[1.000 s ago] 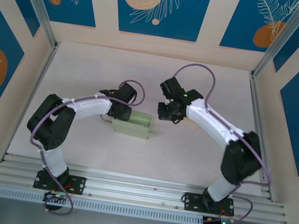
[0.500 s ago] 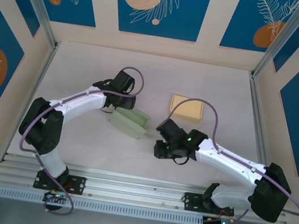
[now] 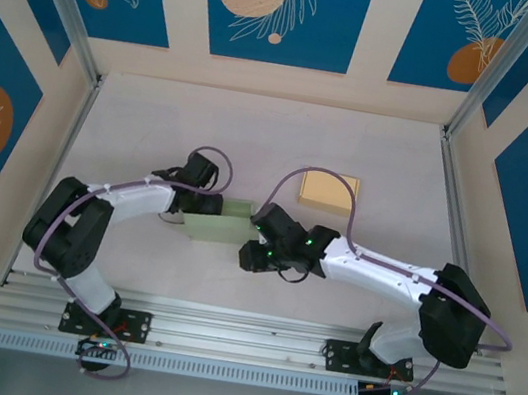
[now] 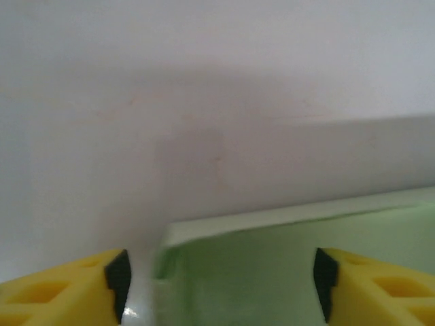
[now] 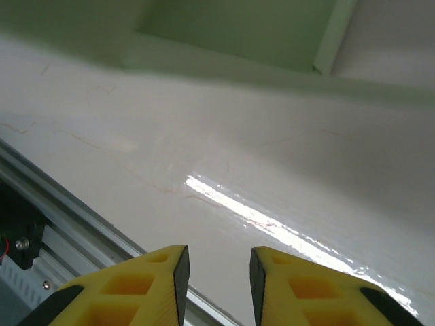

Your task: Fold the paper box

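Observation:
The pale green paper box [image 3: 221,228] lies on the table between both arms. My left gripper [image 3: 204,207] hangs at its left end, jaws wide open. In the left wrist view the box [image 4: 285,265] sits low between the yellow fingers [image 4: 81,288] without touching the pads. My right gripper [image 3: 255,253] is at the box's right front corner, pointing toward the near rail. In the right wrist view the right gripper [image 5: 217,278] is slightly open over bare table, and the box [image 5: 238,30] runs across the top edge.
A flat orange cardboard piece [image 3: 327,190] lies behind the right arm. The aluminium rail [image 3: 241,336] runs along the near edge and appears in the right wrist view [image 5: 47,224]. Side frame bars [image 3: 453,219] bound the table.
The right arm swung from behind the box to its right front corner, uncovering the orange piece. The left gripper opened wider and shifted left. The box turned and slid slightly.

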You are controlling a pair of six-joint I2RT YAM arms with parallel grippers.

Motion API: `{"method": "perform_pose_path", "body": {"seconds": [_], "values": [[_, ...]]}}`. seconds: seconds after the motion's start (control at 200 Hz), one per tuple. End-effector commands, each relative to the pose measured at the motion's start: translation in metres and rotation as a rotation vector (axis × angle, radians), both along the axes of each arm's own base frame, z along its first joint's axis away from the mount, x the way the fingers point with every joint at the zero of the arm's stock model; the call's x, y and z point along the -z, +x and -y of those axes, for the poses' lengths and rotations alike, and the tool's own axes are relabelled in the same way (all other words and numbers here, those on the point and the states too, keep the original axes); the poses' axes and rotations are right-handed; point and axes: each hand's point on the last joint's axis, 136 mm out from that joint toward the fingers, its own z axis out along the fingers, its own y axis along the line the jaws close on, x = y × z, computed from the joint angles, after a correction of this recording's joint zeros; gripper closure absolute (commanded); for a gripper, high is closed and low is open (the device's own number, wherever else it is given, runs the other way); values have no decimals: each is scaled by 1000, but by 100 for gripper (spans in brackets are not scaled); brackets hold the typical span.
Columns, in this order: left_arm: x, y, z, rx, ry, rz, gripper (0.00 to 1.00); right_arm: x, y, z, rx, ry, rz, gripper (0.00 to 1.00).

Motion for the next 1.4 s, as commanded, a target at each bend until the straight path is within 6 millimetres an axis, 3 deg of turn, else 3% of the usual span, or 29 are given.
{"method": "perform_pose_path", "body": {"seconds": [0.0,0.19,0.495,0.625,0.74,0.865,0.96,1.13,1.39], "values": [[-31,17,6,-66,-125,122,17,-4,13,-12,13,10,30,67],[-40,16,-22,-134,-163,153,9,-1,38,-9,100,7,49,67],[-56,14,-59,-211,-184,208,1,-23,81,-22,126,66,110,66],[-55,16,-55,-227,-250,221,0,-23,85,-24,108,43,116,66],[-53,20,-44,-253,-374,250,0,-33,82,-8,116,-6,137,58],[-55,24,-40,-268,-433,266,0,-64,75,19,159,-70,171,48],[-55,26,-37,-262,-448,263,0,-91,68,25,194,-47,153,37],[-55,25,-39,-278,-452,280,0,-119,66,7,189,30,45,35],[-55,20,-45,-284,-422,297,0,-105,73,-29,122,-4,-119,35]]}}
